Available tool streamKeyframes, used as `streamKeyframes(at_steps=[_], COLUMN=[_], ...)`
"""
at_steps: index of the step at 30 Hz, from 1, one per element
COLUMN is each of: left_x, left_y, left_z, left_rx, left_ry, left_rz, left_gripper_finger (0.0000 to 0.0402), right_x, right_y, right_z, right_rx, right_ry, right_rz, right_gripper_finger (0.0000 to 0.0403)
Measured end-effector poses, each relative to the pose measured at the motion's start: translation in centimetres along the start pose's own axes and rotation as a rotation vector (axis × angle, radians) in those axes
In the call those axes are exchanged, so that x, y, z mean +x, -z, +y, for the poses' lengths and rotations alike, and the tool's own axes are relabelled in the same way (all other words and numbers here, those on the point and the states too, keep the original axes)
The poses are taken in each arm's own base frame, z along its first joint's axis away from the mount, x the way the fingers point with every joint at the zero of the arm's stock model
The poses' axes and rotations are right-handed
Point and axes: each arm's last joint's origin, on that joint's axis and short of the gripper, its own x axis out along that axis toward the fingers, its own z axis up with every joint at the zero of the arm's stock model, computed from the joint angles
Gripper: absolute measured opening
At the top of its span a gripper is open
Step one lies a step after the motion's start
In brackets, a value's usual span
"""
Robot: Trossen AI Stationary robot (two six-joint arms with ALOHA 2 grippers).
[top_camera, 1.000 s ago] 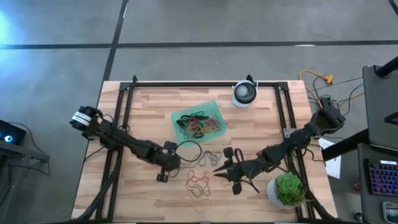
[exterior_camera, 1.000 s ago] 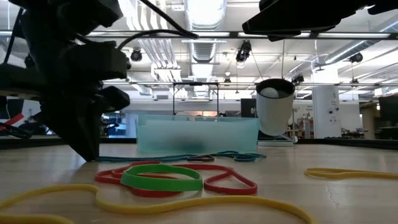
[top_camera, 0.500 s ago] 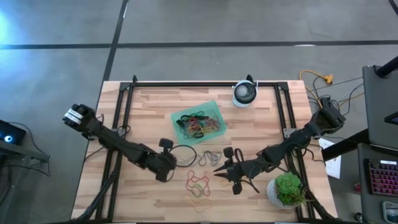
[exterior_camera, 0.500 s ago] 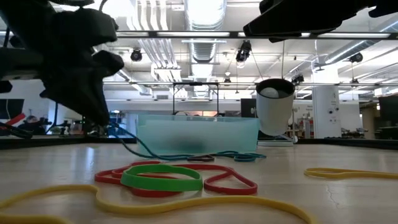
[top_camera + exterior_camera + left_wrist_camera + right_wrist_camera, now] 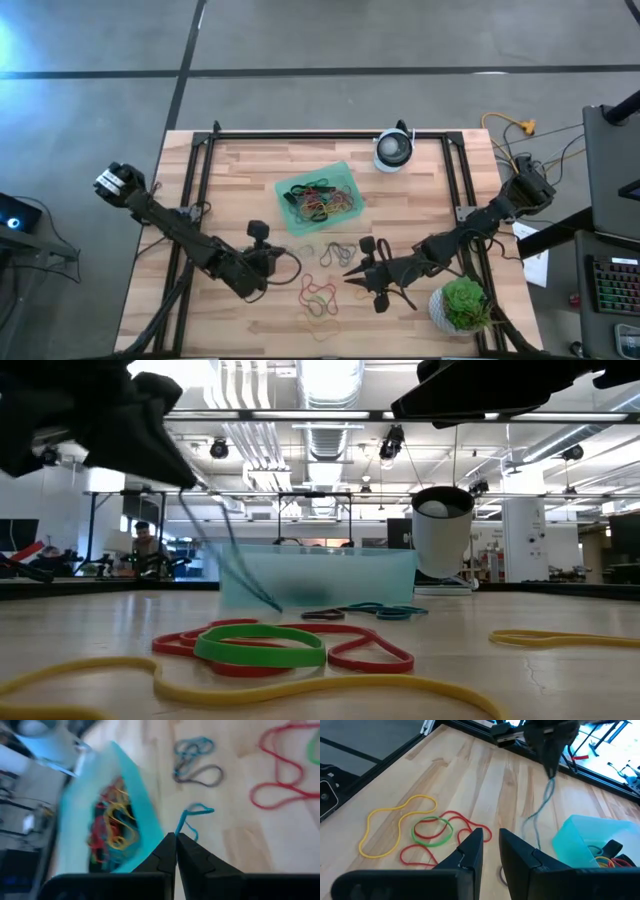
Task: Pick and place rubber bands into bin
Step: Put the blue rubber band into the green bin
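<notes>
My left gripper (image 5: 270, 262) hovers above the wood table, left of centre, shut on a thin blue rubber band (image 5: 228, 550). That band trails down from it (image 5: 540, 815). The translucent green bin (image 5: 320, 198) stands past it toward the far edge, with several coloured bands inside (image 5: 112, 827). Red, green and yellow bands (image 5: 318, 296) lie loose near the front edge, and grey and blue ones (image 5: 340, 250) lie between the grippers. My right gripper (image 5: 350, 272) hangs still right of them, fingers slightly open (image 5: 491, 845) and nothing between them. My left gripper pinches the blue band's upper end (image 5: 178, 831) between its two fingertips. The fingers slant down from the table's left and near side. The band hangs slack below them, and its lower end (image 5: 270, 603) reaches down to about the table top in front of the bin.
A round white device (image 5: 393, 150) stands at the far edge, right of the bin. A green plant (image 5: 463, 305) sits at the near right corner. A black frame (image 5: 200, 180) runs along the table's sides. Cables lie beyond the right edge (image 5: 520, 140).
My left gripper has risen from the table, rolling as it went, still shut. The blue band has come up with it: its upper end is lifted, and its lower end trails in front of the bin.
</notes>
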Motion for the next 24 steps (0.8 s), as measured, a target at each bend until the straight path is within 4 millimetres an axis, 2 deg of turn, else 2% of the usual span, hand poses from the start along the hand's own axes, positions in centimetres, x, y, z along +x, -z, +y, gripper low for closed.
streamKeyframes(at_steps=[7,12,24], left_x=[-1.0,-1.7,-2.5], left_y=[-1.2,-2.0,-2.2], left_z=[1.0,2.6,9.0], left_rx=[0.017,0.018,-0.017], left_ry=[-0.078,-0.159,-0.26], left_rz=[-0.101,-0.149,-0.167], left_gripper_finger=[0.0,0.0,0.0], right_x=[0.0,0.0,0.0], right_y=[0.0,0.0,0.0], right_z=[0.0,0.0,0.0], right_rx=[0.0,0.0,-0.002], right_ry=[0.0,0.0,0.0], right_rz=[0.0,-0.001,0.0], right_gripper_finger=[0.0056,0.0056,0.0056])
